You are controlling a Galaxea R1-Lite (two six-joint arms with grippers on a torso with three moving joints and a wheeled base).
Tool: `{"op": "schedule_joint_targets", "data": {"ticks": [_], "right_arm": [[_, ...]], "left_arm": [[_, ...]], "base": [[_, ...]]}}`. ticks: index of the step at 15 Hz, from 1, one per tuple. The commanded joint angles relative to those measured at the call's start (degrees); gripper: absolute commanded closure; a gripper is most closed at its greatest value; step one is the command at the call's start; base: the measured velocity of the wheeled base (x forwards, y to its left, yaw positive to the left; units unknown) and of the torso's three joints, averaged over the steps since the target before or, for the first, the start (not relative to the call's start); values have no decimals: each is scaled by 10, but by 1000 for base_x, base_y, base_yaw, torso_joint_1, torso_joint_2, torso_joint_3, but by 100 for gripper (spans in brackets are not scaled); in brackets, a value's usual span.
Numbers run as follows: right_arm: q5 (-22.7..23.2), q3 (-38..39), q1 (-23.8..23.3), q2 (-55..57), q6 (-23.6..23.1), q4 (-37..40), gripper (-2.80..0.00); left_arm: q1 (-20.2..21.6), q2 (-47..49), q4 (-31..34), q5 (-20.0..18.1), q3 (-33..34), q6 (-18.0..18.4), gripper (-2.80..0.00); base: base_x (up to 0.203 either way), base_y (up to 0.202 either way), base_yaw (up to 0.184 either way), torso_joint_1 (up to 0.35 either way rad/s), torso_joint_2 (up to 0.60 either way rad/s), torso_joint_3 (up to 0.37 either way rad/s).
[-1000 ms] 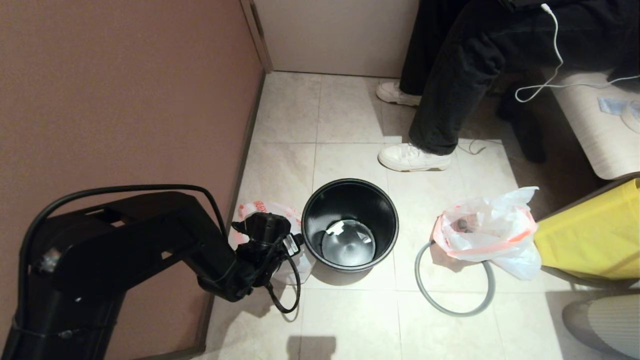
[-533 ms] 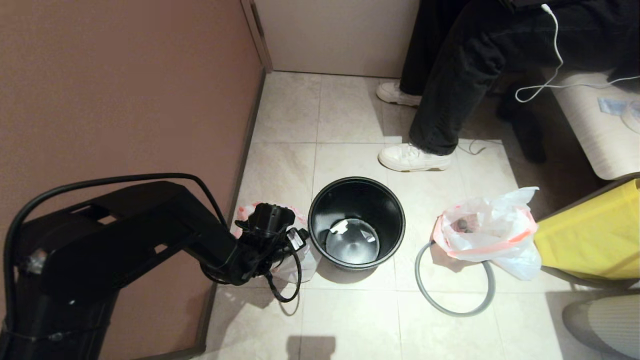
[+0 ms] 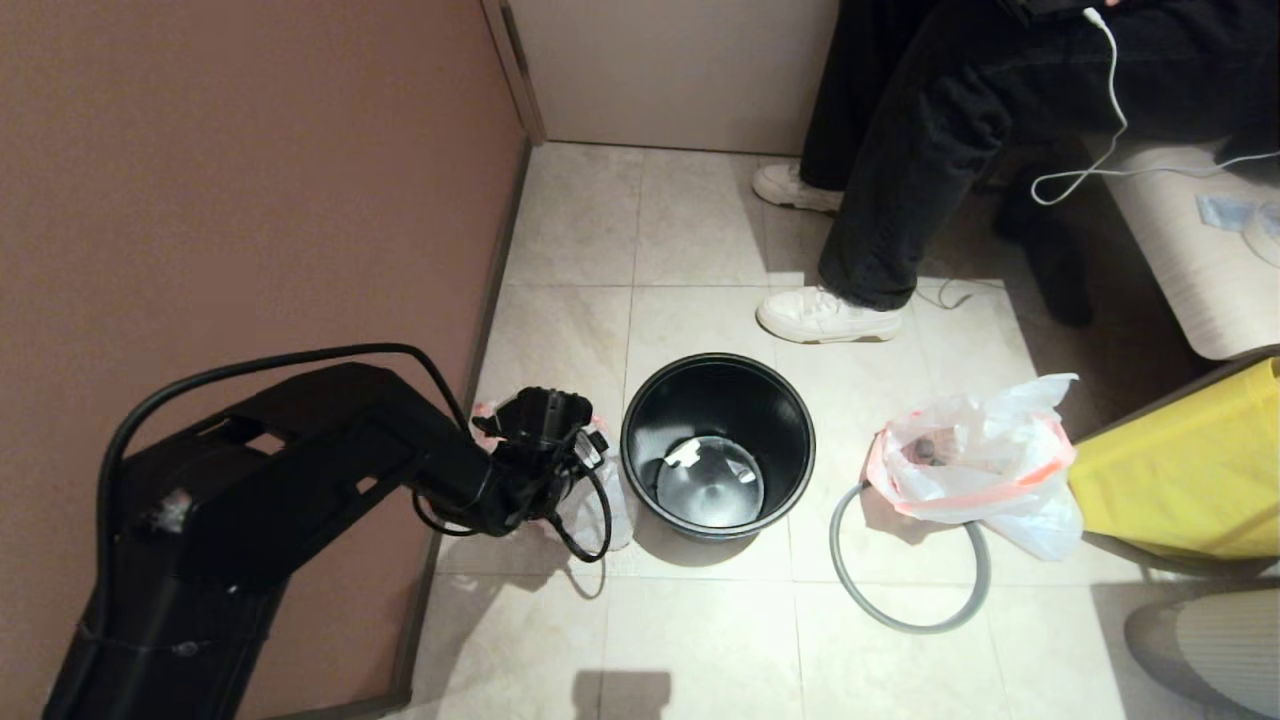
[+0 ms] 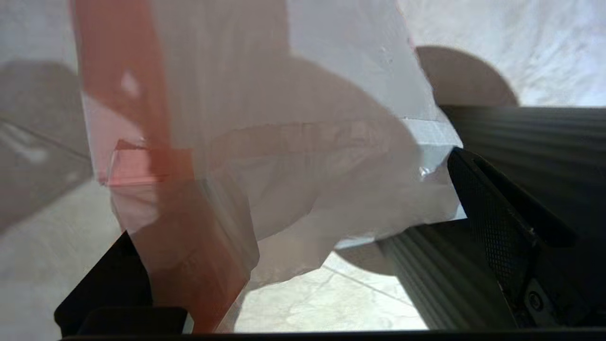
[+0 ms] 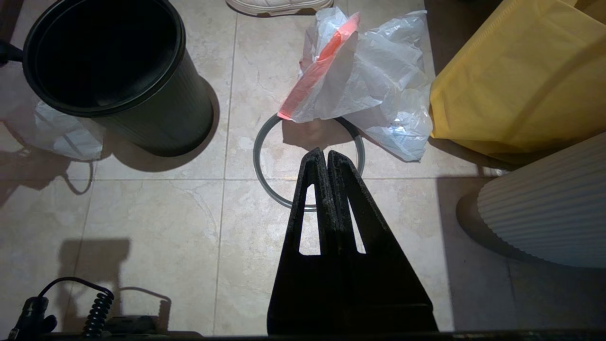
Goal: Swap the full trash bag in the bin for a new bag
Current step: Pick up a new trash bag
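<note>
The black bin (image 3: 790, 420) stands bagless on the tile floor. Left of it, by the wall, lies the smooth new bag (image 3: 605, 510). My left gripper (image 3: 545, 425) is down over that bag, right beside the bin. In the left wrist view the new bag (image 4: 293, 156) fills the space between wide-apart fingers (image 4: 492, 213), and the bin's ribbed wall (image 4: 521, 137) is close by. The lumpy full trash bag (image 3: 975, 455) lies right of the bin, on part of the grey hoop (image 3: 905, 622). My right gripper (image 5: 326, 152) is shut and empty, held above the hoop (image 5: 258, 166).
A brown wall (image 3: 250, 200) runs close along the left. A seated person's white shoe (image 3: 825, 315) rests just behind the bin. A yellow bag (image 3: 1190, 470) and a white ribbed object (image 3: 1210, 640) stand at the right.
My left arm has reached forward and slightly right along the wall over the new bag. The bin has shifted a little to the right. The full bag and hoop have not moved.
</note>
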Motion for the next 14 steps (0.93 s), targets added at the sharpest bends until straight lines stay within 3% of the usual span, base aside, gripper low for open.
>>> {"op": "schedule_joint_targets", "data": {"ticks": [1, 5, 6, 7, 14], "right_arm": [[0, 0, 1, 1, 0, 0, 0], [0, 0, 1, 1, 0, 0, 0], [0, 0, 1, 1, 0, 0, 0], [0, 0, 1, 1, 0, 0, 0], [0, 0, 0, 0, 0, 0, 0]], "left_arm": [[-2, 26, 13, 7, -25, 0, -280], [0, 27, 15, 6, -30, 2, -280], [0, 27, 15, 6, -29, 2, -41], [1, 27, 16, 6, -29, 2, 0], [6, 23, 17, -2, -24, 3, 0]], "base": [[0, 0, 0, 0, 0, 0], [0, 0, 0, 0, 0, 0], [0, 0, 0, 0, 0, 0], [0, 0, 0, 0, 0, 0], [0, 0, 0, 0, 0, 0]]}}
